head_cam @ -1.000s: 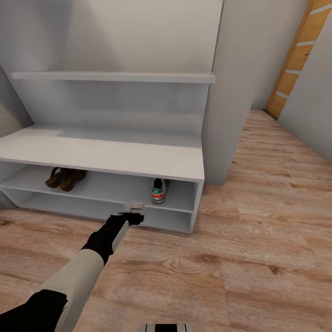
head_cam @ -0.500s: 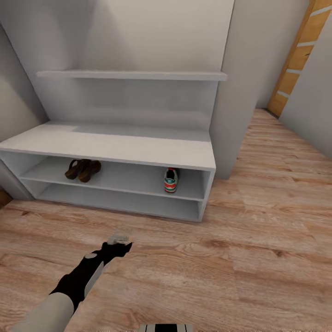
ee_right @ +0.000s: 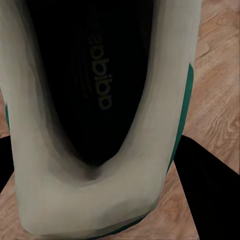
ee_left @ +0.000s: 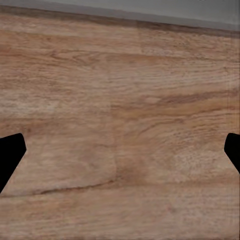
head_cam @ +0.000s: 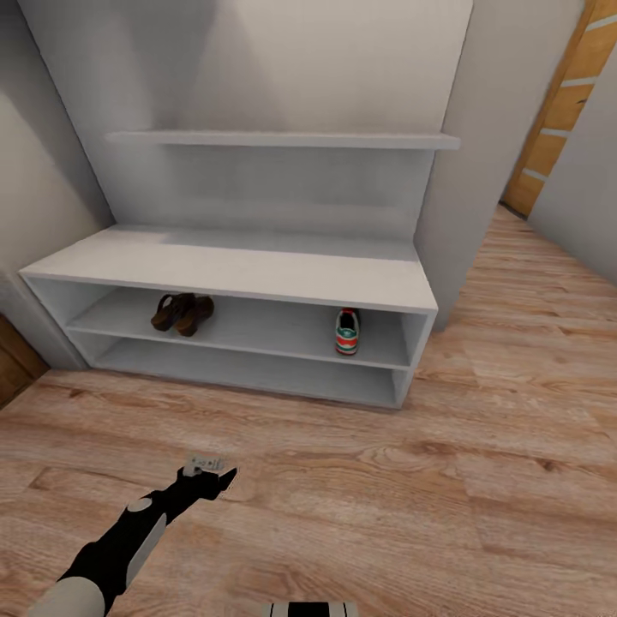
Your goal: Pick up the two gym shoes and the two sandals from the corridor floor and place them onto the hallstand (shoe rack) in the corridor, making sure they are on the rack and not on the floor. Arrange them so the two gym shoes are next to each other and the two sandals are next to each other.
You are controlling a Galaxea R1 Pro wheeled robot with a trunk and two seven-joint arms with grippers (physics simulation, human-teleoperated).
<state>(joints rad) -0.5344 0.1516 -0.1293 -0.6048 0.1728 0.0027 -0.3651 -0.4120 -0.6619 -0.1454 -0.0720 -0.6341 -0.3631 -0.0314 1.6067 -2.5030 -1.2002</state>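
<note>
The left arm is reaching forward and low over the corridor floor [head_cam: 480, 480], its pale forearm and black wrist angling toward the hallstand [head_cam: 257, 270]. The left gripper [head_cam: 206, 467] is hovering above bare planks, well short of the stand; in the left wrist view its two black fingertips [ee_left: 11, 150] are sitting at opposite edges of the frame, spread wide with nothing between them but wood grain.

In the right wrist view, the right gripper [ee_right: 107, 210] is holding the heel of a gym shoe [ee_right: 95, 115]: the cream collar and dark insole are looming close to the camera, with black fingers [ee_right: 210, 190] flanking the shoe on either side.

On the stand's upper open shelf, the two sandals [head_cam: 182, 312] are lying side by side toward the left end, touching or nearly so. The other gym shoe [head_cam: 347, 332] is sitting toward the right end of the same shelf, heel facing out, well apart from the sandals.
</note>
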